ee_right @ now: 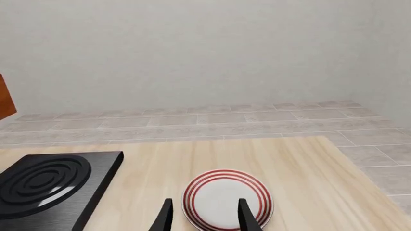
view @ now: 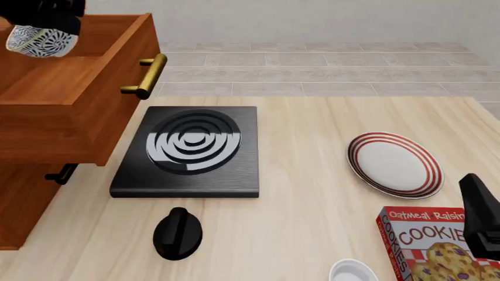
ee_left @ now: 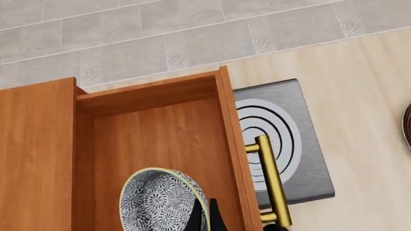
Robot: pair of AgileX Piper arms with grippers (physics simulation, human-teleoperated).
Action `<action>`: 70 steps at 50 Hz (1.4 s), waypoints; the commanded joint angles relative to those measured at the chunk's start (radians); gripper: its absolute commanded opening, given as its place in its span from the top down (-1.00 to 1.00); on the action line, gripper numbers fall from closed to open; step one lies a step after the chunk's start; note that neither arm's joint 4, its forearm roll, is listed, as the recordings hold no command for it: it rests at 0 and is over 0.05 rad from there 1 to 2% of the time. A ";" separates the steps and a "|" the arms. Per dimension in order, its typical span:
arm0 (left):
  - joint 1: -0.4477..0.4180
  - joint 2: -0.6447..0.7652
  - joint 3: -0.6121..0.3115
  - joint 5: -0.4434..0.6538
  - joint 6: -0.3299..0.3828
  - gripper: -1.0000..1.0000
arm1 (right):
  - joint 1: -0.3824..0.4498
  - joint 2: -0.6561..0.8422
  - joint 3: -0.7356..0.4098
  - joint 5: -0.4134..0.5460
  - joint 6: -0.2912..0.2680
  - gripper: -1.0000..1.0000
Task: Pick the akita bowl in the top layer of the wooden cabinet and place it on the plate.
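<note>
Patterned black-and-white, the small round akita bowl (ee_left: 163, 202) hangs by its rim, pinched between the left gripper (ee_left: 204, 216) fingers above the open reddish-brown wooden top layer (ee_left: 160, 139) of the wooden cabinet (view: 47, 123). A thin rim pinch may slip; swinging out, the bowl could clip the brass bar handle (view: 144, 75). The red-ringed white plate (ee_right: 226, 198) sits just beyond the right gripper (ee_right: 204, 216), its fingers spread, empty.

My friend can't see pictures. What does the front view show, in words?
The left gripper holds the akita bowl above the open top layer of the wooden cabinet. On the table sit a black stove, the empty red-ringed plate and a cookie box.
</note>
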 commanded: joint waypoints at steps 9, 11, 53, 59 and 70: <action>-0.042 -0.013 -0.108 0.031 0.003 1.00 | -0.004 0.003 -0.002 -0.004 0.002 -1.00; -0.045 -0.015 -0.113 0.031 0.009 1.00 | -0.004 0.004 -0.002 -0.004 0.002 -1.00; -0.187 0.051 -0.367 0.088 0.032 1.00 | 0.000 -0.023 -0.005 0.026 -0.006 -1.00; -0.207 0.062 -0.377 0.084 0.043 1.00 | 0.000 -0.024 -0.005 0.026 -0.005 -1.00; -0.247 0.079 -0.395 0.081 0.059 1.00 | 0.002 -0.024 -0.006 0.027 -0.007 -1.00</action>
